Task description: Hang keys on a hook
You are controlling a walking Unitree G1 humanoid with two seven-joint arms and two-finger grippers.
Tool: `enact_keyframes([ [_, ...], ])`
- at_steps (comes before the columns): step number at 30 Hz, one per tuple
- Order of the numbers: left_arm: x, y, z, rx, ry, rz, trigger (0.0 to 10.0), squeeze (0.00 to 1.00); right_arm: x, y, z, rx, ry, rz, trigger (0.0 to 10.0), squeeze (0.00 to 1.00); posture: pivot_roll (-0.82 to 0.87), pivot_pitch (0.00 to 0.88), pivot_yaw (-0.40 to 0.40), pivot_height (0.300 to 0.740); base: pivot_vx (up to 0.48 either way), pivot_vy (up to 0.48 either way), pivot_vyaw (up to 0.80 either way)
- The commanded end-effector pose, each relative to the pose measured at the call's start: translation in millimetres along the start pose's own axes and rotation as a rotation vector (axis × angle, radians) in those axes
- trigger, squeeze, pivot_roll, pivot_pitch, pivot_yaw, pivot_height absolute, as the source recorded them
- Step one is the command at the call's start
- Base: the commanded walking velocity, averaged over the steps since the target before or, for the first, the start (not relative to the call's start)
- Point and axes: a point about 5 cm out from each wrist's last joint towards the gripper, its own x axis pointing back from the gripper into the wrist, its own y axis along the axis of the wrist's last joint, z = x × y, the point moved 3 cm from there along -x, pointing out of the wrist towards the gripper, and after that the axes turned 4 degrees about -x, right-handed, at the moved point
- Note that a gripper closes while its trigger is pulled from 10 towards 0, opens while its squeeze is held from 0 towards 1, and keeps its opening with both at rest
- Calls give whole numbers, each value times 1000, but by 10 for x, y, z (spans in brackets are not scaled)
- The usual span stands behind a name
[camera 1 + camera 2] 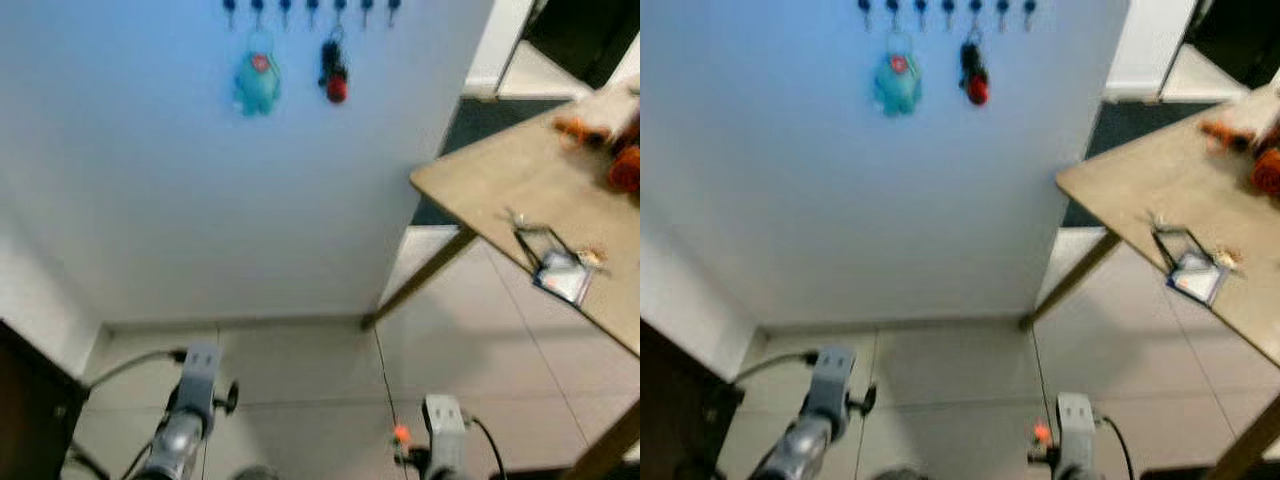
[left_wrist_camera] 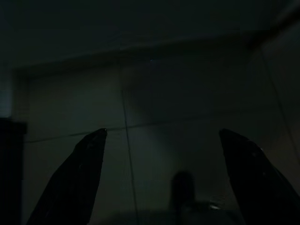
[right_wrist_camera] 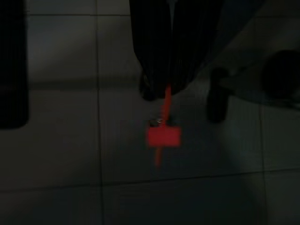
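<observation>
The right gripper (image 3: 161, 86) hangs low over the tiled floor (image 1: 300, 380), its two black fingers (image 3: 150, 51) pressed together on an orange strap from which a small red key tag (image 3: 163, 136) dangles below the tips. From the head view that same tag shows as an orange speck beside the right wrist (image 1: 401, 434). The left gripper (image 2: 164, 154) also hangs down near the floor, its fingers spread wide with nothing between them.

Ahead stands a pale wall panel (image 1: 200, 180) with a row of dark hooks (image 1: 312, 10) along its top. A teal plush keychain (image 1: 256, 82) hangs from one hook, and a black and red keychain (image 1: 333, 70) from another further right. To the right, a wooden table (image 1: 520, 180) carries a lanyard card (image 1: 562, 275) and some orange objects (image 1: 610, 145).
</observation>
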Motion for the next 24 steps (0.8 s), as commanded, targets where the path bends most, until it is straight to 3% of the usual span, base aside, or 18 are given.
enact_keyframes([
  [1, 6, -42, -29, 2, -5, 20, 10000, 0, 3, -15, 3, -1, 2, 3, 10000, 0, 91, 35, -42, 740, 0, 0, 800],
  [12, -16, 7, -61, -16, -20, 15, 10000, 0, -2, 8, 4, -12, -9, -8, 10000, 0, 86, 40, -37, 740, 0, 0, 772],
  [17, -31, 53, -99, -7, -42, 0, 10000, 0, 11, 9, -66, -68, -52, -23, 10000, 0, 81, 49, -37, 740, 0, 0, 0],
  [24, -50, 122, -164, 2, -71, -23, 10000, 0, 16, 17, -90, -63, -57, -28, 10000, 0, 82, 56, -41, 740, 0, 0, 0],
])
